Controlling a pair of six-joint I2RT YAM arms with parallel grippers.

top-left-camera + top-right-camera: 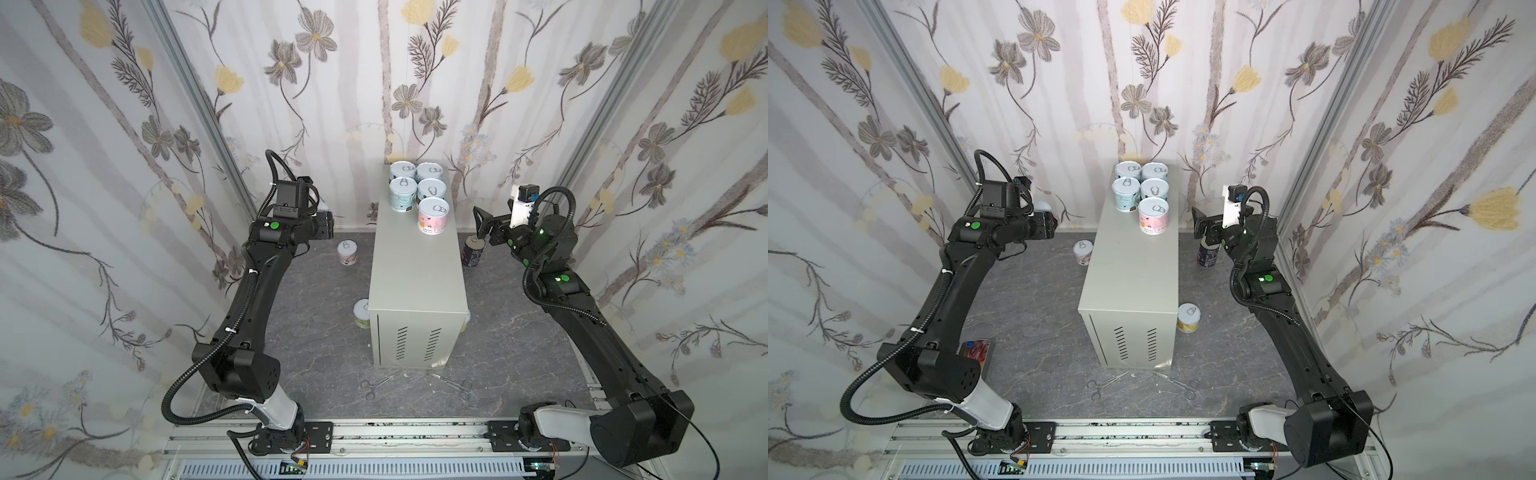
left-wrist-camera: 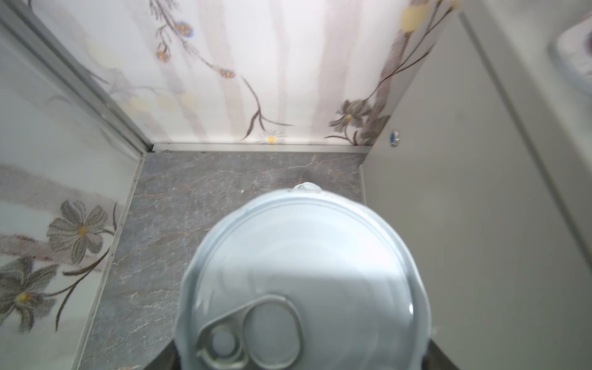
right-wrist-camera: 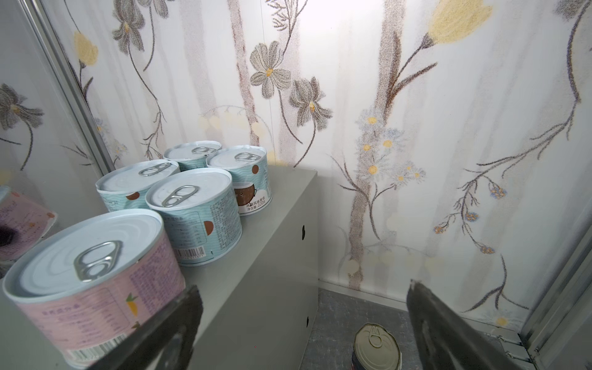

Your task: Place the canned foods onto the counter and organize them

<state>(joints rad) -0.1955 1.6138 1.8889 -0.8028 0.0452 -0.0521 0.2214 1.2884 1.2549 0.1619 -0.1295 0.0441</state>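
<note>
Three walls papered with grey and yellow flowers on pale stripes close the cell in, meeting at aluminium corner posts; the floor (image 1: 519,353) is dark grey marbled sheet, and a slotted aluminium rail (image 1: 415,434) runs along the 6 o'clock edge, carrying both arm bases.

The counter (image 1: 415,282), a tall light-grey metal box with slanted vent slits on its near face, stands at the centre of the floor and reaches toward 12 o'clock. On the far end of its top are five upright cans: four teal cans (image 1: 417,185) in a two-by-two block, touching or nearly so, and one pink can (image 1: 433,216) just beside them on the near, 3 o'clock side.

The left gripper (image 1: 320,208), at 10 o'clock from the counter and raised off the floor, is clamped around a can (image 2: 304,282), whose silver pull-tab lid fills its wrist view, blurred; the label colour is barely visible. The right gripper (image 3: 304,326), at 3 o'clock from the cans, has its jaws spread wide and holds nothing; a dark-blue can (image 1: 473,251) stands on the floor beneath it.

On the floor, a short pale can (image 1: 347,252) stands at 9 o'clock of the counter, another short can (image 1: 362,313) sits against its left near corner, and in a top view a yellow-labelled can (image 1: 1188,318) sits by the right near corner. Two pairs of scissors (image 1: 415,384) lie at 6 o'clock.
</note>
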